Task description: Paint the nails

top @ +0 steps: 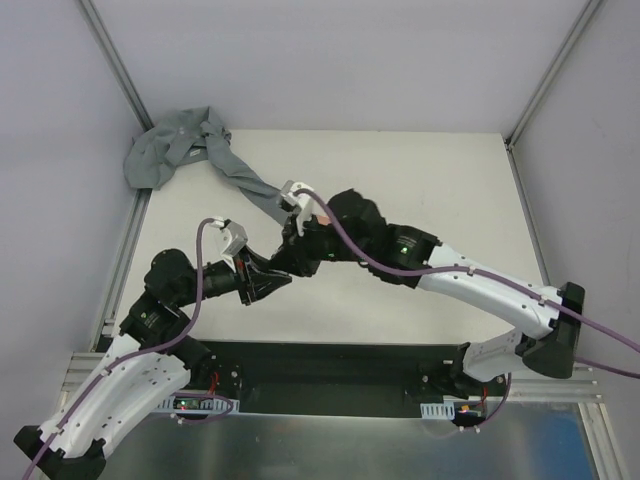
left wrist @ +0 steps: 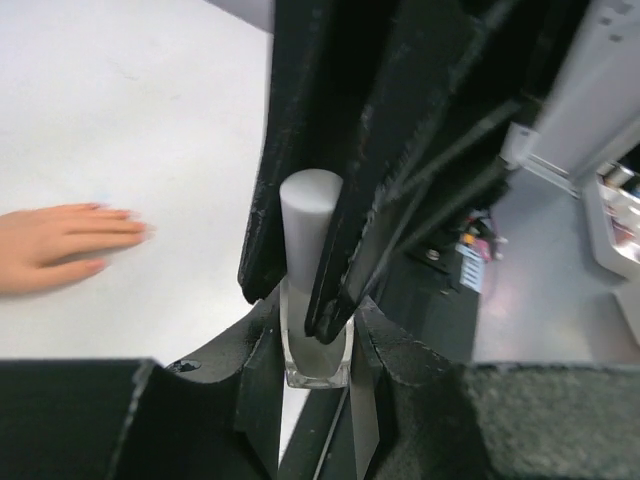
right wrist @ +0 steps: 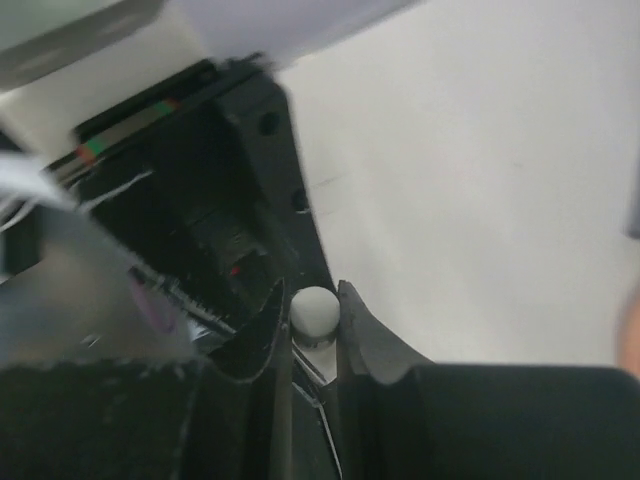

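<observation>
My left gripper [left wrist: 318,335] is shut on the clear glass base of a small nail polish bottle [left wrist: 318,372], holding it upright. Its long white cap [left wrist: 308,225] sticks up between the black fingers [left wrist: 285,150] of my right gripper [right wrist: 313,292], which come down from above. In the right wrist view the cap's round top [right wrist: 315,312] sits pinched between both pads. The peach mannequin hand [left wrist: 55,248] lies flat on the table behind and to the right of the bottle. Its nails [left wrist: 138,231] point toward the front right. From above, both grippers meet at mid-table [top: 290,250].
The grey sleeve [top: 245,180] runs from a bunched heap [top: 170,150] at the back left corner toward the middle, passing under the right arm. The white tabletop [top: 430,180] is bounded by frame posts and walls. The arm bases sit on a black plate [top: 330,365] at the near edge.
</observation>
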`<state>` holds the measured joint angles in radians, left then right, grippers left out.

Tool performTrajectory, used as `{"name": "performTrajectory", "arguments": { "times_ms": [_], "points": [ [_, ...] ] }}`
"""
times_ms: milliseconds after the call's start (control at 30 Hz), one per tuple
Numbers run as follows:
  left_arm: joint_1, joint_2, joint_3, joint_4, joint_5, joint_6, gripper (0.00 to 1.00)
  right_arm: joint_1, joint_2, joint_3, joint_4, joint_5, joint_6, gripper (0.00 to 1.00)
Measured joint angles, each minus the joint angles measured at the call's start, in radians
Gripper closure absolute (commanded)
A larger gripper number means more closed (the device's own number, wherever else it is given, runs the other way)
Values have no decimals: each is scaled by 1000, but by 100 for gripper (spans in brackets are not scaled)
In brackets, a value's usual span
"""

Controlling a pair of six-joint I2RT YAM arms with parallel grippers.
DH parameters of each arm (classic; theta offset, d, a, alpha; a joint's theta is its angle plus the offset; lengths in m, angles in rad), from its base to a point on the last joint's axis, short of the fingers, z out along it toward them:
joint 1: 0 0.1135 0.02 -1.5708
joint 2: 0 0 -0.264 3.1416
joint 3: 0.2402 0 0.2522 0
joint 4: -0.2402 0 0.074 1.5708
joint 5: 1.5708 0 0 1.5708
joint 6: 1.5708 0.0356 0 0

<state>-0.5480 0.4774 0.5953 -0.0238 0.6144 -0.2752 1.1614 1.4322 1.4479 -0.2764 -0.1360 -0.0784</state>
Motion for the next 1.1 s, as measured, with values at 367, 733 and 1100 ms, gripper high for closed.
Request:
{"name": "performTrajectory", "arguments": {
  "times_ms": [367,733,1100],
  "points": [
    [-9,121,25,214,304,-113,100,-236,-97,-198,296,-736,19,86],
    [-7,111,45,106,102,26,100,-183,-217,-129,21,-80,184,32],
    [-7,199,105,80,-129,115,100,-57,-32,153,-129,309,229,53]
  ]
}}
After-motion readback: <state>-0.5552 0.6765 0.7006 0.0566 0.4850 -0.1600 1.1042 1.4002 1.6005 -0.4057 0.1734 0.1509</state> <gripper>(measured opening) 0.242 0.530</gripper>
